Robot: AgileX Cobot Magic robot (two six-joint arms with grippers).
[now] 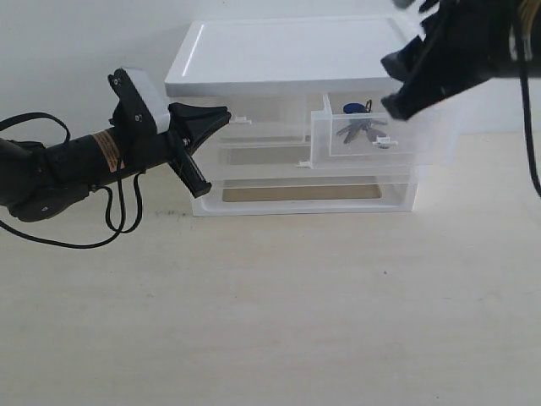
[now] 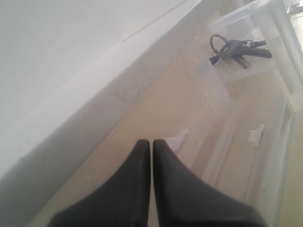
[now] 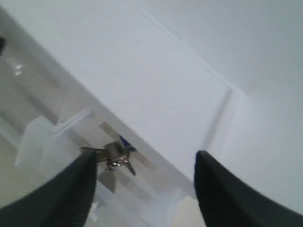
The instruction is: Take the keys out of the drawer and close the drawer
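The keys (image 1: 363, 127), a silver bunch with a blue fob, lie inside the drawer (image 1: 325, 139), the clear right-hand small one, which stands pulled out of the white unit. In the right wrist view the keys (image 3: 112, 153) show near one fingertip. My right gripper (image 1: 387, 85) hangs open above the drawer's right end, holding nothing (image 3: 146, 158). My left gripper (image 1: 221, 114) is shut and empty at the unit's left side. In its wrist view the left gripper (image 2: 151, 142) points at the left small drawer's white tab (image 2: 179, 138), with the keys (image 2: 239, 48) far beyond.
The unit's white top (image 1: 287, 51) overhangs the drawers. The left small drawer (image 1: 254, 127) is pushed in. A wide clear drawer (image 1: 304, 193) sits at the bottom. The unit stands at the back of a pale wooden table (image 1: 270, 313), against a white wall.
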